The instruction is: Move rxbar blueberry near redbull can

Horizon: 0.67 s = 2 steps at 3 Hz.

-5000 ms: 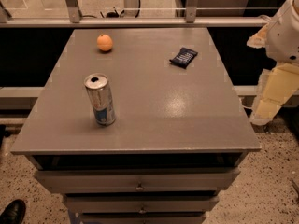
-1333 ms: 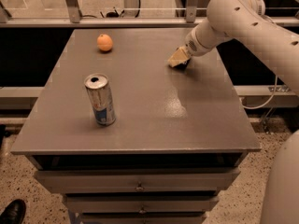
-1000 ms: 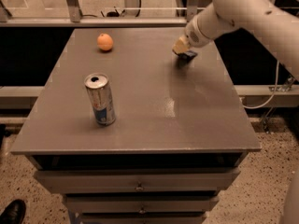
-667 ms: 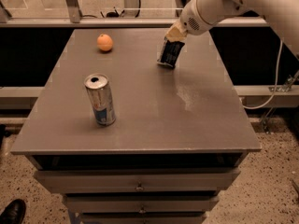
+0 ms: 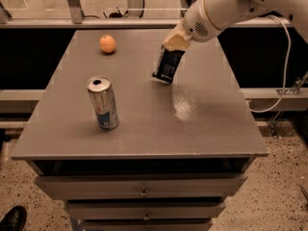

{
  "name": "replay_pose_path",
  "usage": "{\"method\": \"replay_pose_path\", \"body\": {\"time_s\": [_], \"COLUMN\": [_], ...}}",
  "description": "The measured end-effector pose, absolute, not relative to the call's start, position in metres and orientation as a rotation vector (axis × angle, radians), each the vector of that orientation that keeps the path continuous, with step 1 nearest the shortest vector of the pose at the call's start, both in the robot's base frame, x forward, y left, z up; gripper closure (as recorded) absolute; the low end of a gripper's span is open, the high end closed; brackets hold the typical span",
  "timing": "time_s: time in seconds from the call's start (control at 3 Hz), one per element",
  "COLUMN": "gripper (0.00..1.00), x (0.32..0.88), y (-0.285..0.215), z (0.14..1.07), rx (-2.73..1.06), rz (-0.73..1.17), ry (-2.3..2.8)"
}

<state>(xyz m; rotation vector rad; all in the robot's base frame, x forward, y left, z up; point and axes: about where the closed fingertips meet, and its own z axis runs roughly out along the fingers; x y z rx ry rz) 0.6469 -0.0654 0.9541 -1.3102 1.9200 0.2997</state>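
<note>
Grey bench (image 5: 202,119) over drawers (image 5: 144,186), end effector (image 5: 175,40) over its middle clamped on the rxbar blueberry (image 5: 168,66) hanging upright, redbull can (image 5: 102,102) standing well apart front-left, orange (image 5: 108,44) at the rear left.

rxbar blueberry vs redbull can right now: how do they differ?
Support: the rxbar blueberry hangs by its top end from the gripper, just right of the middle of the table. The redbull can stands free at front-left.
Pose: the bar is tilted and the can is upright.
Shape: the bar is a flat dark-blue wrapper and the can is a silver cylinder.
Both show some blue.
</note>
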Motion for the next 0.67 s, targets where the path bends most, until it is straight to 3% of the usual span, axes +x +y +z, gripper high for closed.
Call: {"method": "replay_pose_path", "body": {"time_s": [0.67], "gripper": [1.0], "x": [0.573], "y": [-0.023], "z": [0.934], "rx": [-1.414], "rz": [0.485], "ry": [1.875]}}
